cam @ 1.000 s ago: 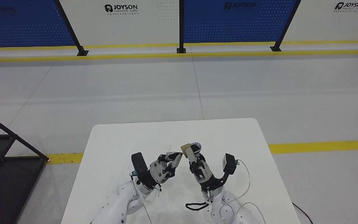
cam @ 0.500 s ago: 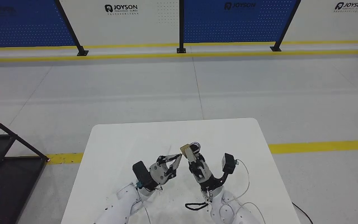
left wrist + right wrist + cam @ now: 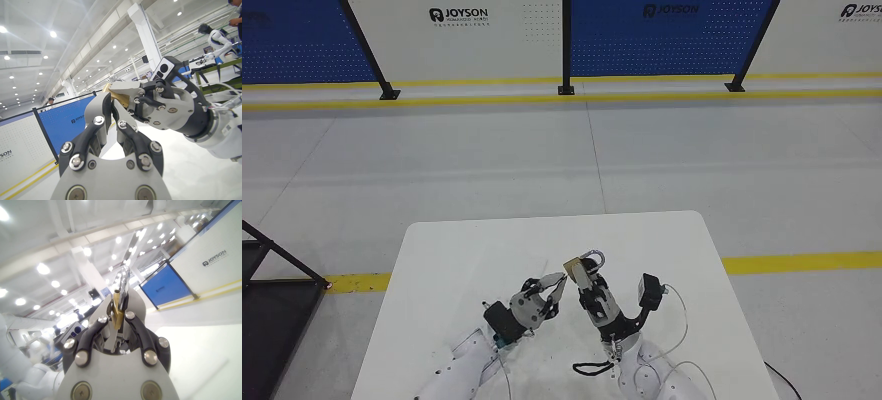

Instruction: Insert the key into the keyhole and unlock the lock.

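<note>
The lock [image 3: 573, 267] above the table [image 3: 462, 250], right of left jaws (just beside).

white table [image 3: 642, 240] up front, a bare pale top with rounded corners. beyond it grey floor [image 3: 542, 160] runs wide. a yellow line [image 3: 802, 263] crosses the floor level with the table's far edge, and there's a second yellow line [image 3: 492, 100] at the foot of the barrier. the barrier goes blue panel [image 3: 662, 35], then white panel [image 3: 457, 35], with a black post [image 3: 565, 45] between them. a black frame [image 3: 272, 255] pokes in at the left edge. overhead are round ceiling lights [image 3: 53, 34] in rows and a white column [image 3: 145, 32].
</note>
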Tool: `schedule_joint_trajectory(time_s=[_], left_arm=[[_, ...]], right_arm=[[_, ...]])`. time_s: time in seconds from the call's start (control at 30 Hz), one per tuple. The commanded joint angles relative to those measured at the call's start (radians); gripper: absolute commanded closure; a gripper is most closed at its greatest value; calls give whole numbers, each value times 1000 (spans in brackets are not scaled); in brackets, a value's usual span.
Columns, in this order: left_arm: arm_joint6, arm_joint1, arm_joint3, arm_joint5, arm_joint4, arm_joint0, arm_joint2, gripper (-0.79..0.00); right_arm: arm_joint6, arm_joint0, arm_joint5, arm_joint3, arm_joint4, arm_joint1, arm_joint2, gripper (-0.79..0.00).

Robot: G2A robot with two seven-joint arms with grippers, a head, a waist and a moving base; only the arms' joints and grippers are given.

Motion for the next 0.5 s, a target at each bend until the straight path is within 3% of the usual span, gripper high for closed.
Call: schedule_joint_trajectory(time_s=[0.0, 0.1, 0.13, 0.17, 0.2, 0.47], left_arm=[[5, 0, 5, 6, 0, -3, 0, 0], [10, 0, 9, -4, -13, -7, 2, 0], [12, -1, 11, -13, -23, -6, 4, -166], [15, -1, 12, -29, -39, -7, 4, -563], [16, -1, 12, -35, -46, -8, 2, -785], [12, 15, -7, -214, -145, 13, -37, -785]], right_arm=[[1, 0, 1, 0, 1, 0, 0, 0], [2, 1, 3, 0, 1, -1, 0, 0], [2, 1, 4, 0, 1, -1, 0, 0], [2, 1, 4, 1, 1, -1, 0, 0], [1, 2, 5, 1, 1, -1, 0, 0], [-8, 8, 14, 9, 8, -2, 13, 0]])
